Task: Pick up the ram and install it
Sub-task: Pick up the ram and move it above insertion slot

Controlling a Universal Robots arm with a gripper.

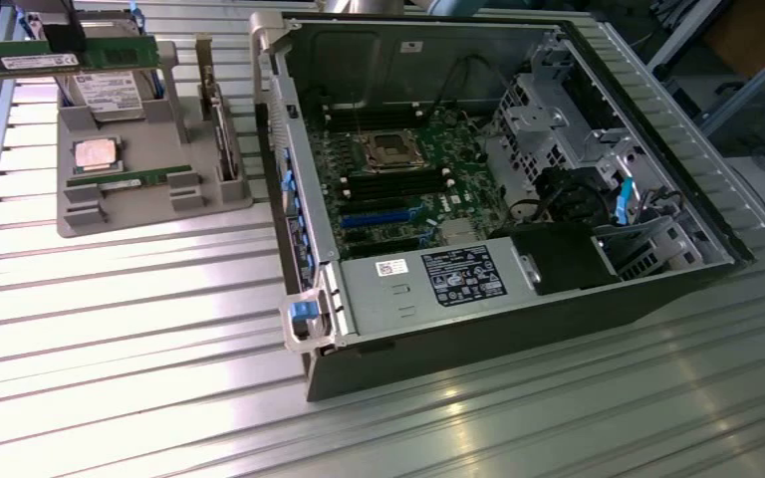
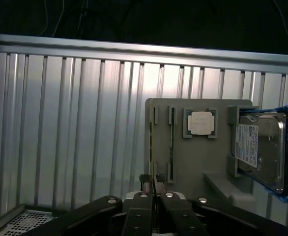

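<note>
Pincer point(image 2: 152, 181), seen from the wrist, is clenched, its two dark fingertips nearly meeting above the grey parts tray point(image 2: 183, 157). On the tray below sit the square silver CPU point(image 2: 201, 123) and the hard drive point(image 2: 262, 152). The drive's white label carries print too small to read.

From the exterior view, the ram point(image 1: 91, 58) is grasped by its upper edge. It hangs level above the hard-drive end of the tray, near the counter's far corner on the exterior view's left. A second ram stick point(image 1: 130, 180) lies in the tray's near slot. The open computer case point(image 1: 489, 329) stands well apart, toward the exterior view's right, with the motherboard's memory slots point(image 1: 385, 185) beside the CPU socket point(image 1: 389, 149).

The grip looks narrow against so long a board, so the stick could likely pivot or slip. Its end might clip the case wall on the way in. A tilted or reversed stick would not seat and could strain the slot.

The power supply point(image 1: 456, 279) has a dark label and a white sticker, and the ram a white label, none legible.
</note>
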